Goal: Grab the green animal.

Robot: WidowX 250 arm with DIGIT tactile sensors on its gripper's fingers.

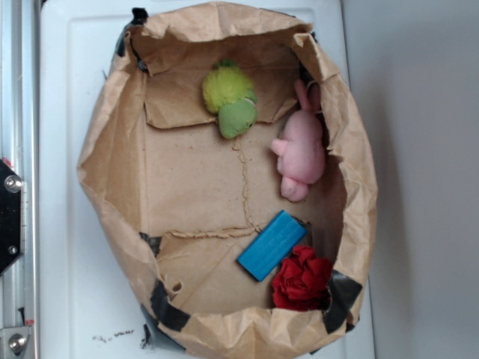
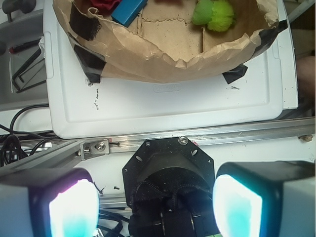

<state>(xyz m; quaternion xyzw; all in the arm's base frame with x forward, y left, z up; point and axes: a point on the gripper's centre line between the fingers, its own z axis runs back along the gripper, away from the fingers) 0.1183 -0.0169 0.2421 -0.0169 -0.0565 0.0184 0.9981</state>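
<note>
Green animal (image 1: 230, 99) lies uncovered; gripper (image 2: 155, 207) fingertips cut off below.

Soft, even daylight overhead; the exterior view slightly hazy, the wrist view's close finger pads (image 2: 74, 210) glowing, blurred.

gripper (image 2: 155, 205): seen only in the wrist view | fingers (image 2: 47, 202): two big blocky ones, dark grey sides, inner faces glowed light blue-green with a bit of pink on one | shape: boxy with rounded corners | markings: none could be made out
</note>
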